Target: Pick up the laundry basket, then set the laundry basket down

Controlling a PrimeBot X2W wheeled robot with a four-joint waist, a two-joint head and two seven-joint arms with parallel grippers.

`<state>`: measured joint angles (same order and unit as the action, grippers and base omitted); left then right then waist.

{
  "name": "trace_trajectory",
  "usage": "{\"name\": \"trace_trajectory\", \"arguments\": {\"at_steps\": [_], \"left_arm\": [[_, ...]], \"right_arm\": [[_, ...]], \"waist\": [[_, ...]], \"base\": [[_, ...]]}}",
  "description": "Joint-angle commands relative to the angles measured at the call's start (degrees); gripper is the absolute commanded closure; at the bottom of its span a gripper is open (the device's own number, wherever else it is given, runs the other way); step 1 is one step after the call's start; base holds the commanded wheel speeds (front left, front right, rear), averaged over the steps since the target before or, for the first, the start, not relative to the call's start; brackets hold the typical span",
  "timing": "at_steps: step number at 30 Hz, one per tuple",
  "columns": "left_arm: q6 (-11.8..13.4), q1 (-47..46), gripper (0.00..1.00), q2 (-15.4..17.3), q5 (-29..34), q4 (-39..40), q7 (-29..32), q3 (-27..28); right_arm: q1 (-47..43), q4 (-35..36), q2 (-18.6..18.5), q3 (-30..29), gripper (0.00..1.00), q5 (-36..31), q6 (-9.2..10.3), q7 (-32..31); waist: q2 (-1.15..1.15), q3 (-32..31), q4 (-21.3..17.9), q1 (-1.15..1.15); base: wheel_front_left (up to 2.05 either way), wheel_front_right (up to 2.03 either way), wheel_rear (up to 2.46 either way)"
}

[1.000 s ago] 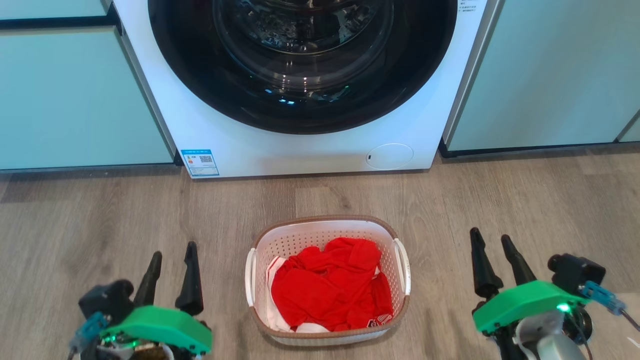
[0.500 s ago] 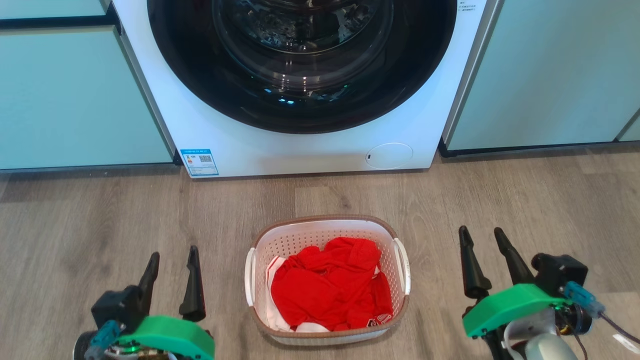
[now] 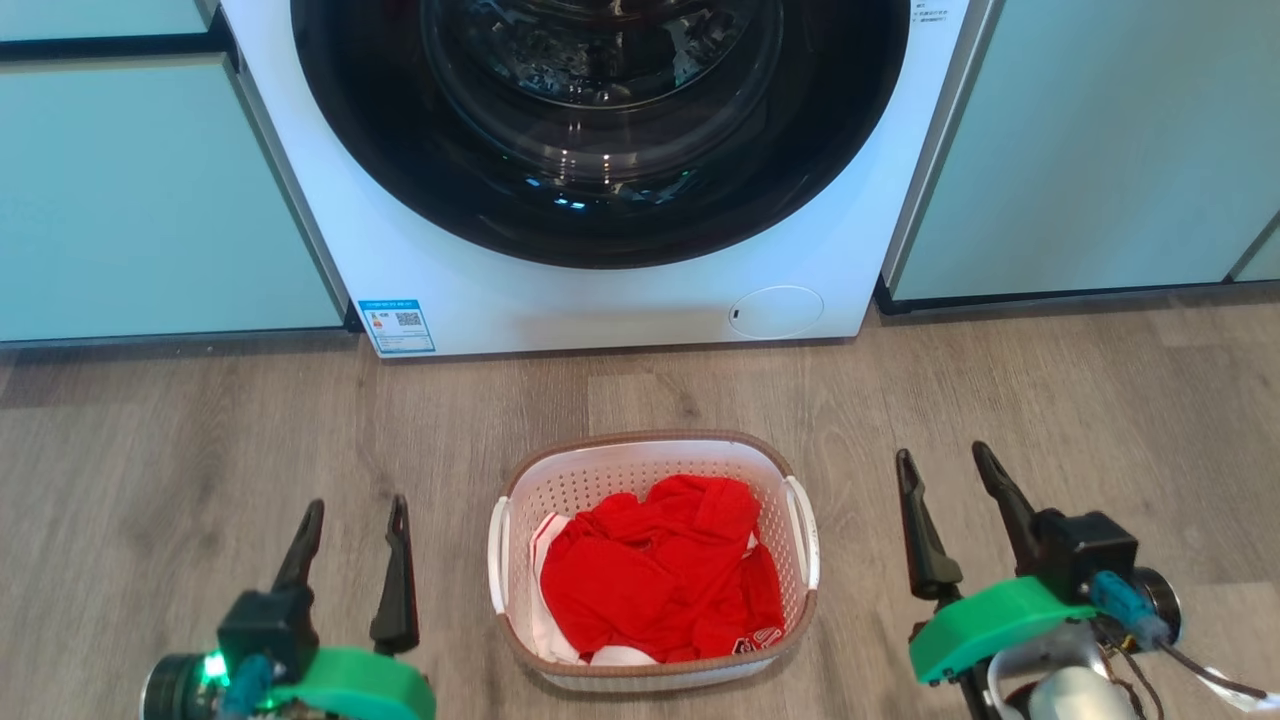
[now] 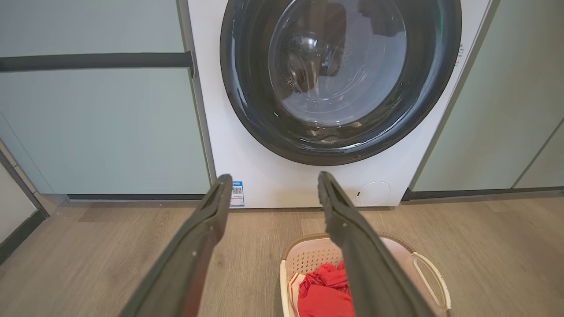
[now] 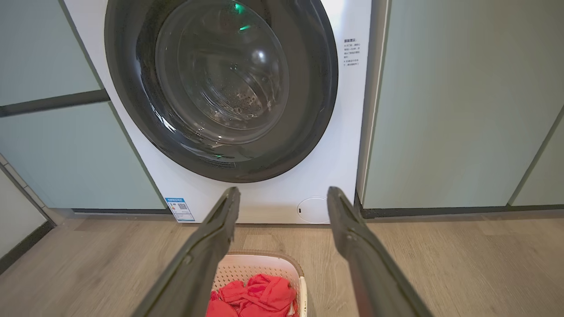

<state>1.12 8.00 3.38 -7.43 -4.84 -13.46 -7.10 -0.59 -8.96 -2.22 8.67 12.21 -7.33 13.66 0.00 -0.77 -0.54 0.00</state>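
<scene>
The laundry basket, white and perforated with a brown rim, sits on the wood floor in front of the washer, with red clothing inside. It has a white handle on each side. My left gripper hovers open to the basket's left, apart from it. My right gripper hovers open to its right, also apart. The left wrist view has the basket at the bottom, partly behind my right finger. In the right wrist view the basket lies low between the fingers.
A white front-loading washing machine with a dark round door stands just behind the basket. Pale green cabinet fronts flank it on both sides. Wood floor spreads to the left and right of the basket.
Both grippers have rolled at the wrist and shifted slightly; the right one has moved a little left toward the basket. The basket has not moved.
</scene>
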Motion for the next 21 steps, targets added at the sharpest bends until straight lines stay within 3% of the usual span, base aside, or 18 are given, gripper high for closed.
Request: {"name": "trace_trajectory", "arguments": {"at_steps": [1,21], "left_arm": [[0.3,-1.0,0.00,0.0,1.9,2.0,-1.1,1.4],[-0.4,-0.6,0.00,-0.4,3.6,1.3,-1.5,2.0]], "right_arm": [[0.7,2.4,-0.6,1.6,0.00,-1.9,-0.15,0.9],[0.5,2.1,-0.7,2.0,0.00,-3.4,-0.16,1.3]], "waist": [[0.00,0.0,0.0,0.00],[0.00,0.0,-0.1,0.00]], "base": [[0.00,0.00,0.00],[0.00,0.00,0.00]]}}
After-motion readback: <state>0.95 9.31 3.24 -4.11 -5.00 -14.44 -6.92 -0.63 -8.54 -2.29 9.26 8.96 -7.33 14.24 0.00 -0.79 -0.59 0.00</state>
